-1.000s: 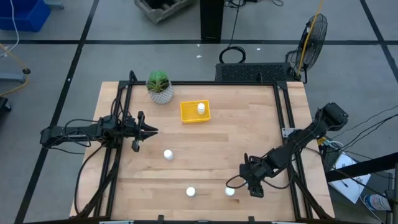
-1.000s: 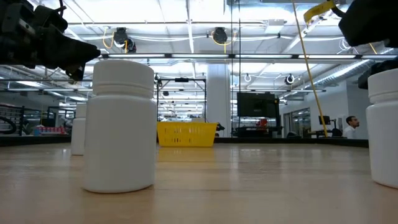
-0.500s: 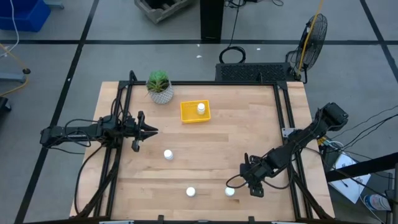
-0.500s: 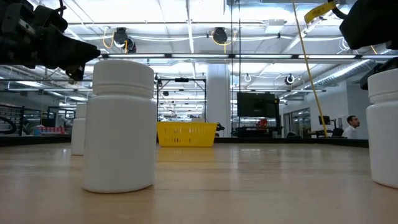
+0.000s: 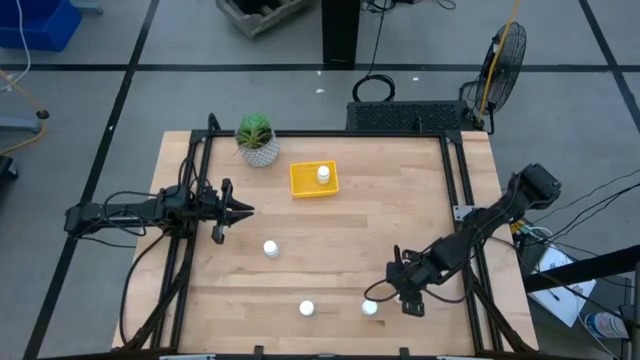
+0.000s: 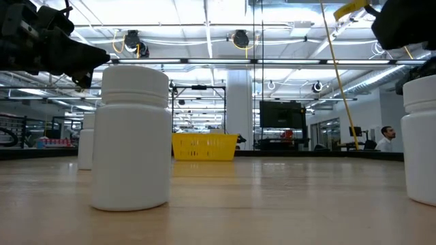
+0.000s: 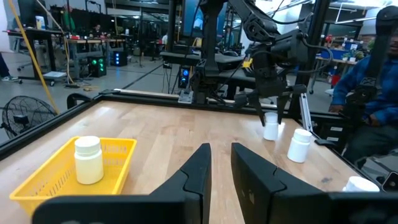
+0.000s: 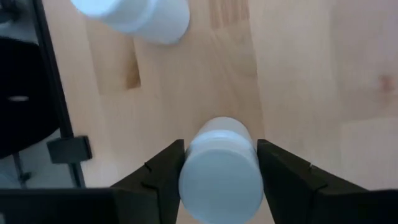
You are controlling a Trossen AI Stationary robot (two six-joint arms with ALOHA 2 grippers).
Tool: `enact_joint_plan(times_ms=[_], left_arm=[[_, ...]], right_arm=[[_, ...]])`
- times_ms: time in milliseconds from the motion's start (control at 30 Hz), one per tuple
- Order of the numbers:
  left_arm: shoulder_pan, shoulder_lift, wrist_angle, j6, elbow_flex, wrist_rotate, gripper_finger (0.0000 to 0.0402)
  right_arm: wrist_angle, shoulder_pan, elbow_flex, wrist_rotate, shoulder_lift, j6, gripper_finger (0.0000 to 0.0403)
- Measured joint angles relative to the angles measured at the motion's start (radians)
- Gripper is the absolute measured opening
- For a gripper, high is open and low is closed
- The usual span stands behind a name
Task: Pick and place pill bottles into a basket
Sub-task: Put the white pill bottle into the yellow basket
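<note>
The yellow basket (image 5: pixel 314 179) sits at the table's far middle with one white pill bottle (image 5: pixel 323 175) standing in it. Three more bottles stand on the wood: one at mid-table (image 5: pixel 270 248), one near the front edge (image 5: pixel 307 309), and one to its right (image 5: pixel 370 308). My right gripper (image 5: pixel 376 296) is closed on that right bottle (image 8: pixel 219 168), one finger (image 8: pixel 163 171) on each side of its cap. My left gripper (image 5: pixel 248 210) is slightly open and empty above the table's left side. A fifth bottle is not in view.
A white pot with a green plant (image 5: pixel 257 140) stands at the far left, beside the basket. Black frame rails (image 5: pixel 180 270) run along the table's left and right sides. Bare wood lies between the basket and the front bottles. A person (image 7: pixel 367 93) sits beyond the table.
</note>
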Motion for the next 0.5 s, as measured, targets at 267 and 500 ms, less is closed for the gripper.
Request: enact_joint_plan(times_ms=[267, 500], left_arm=[[0.000, 0.000, 0.000, 0.000, 0.000, 0.000, 0.0065], [0.000, 0.000, 0.000, 0.000, 0.000, 0.000, 0.0065]], right_arm=[[-0.032, -0.055, 0.000, 0.037, -0.076, 0.001, 0.0169], [-0.036, -0.139, 0.000, 0.082, -0.158, -0.019, 0.0168]])
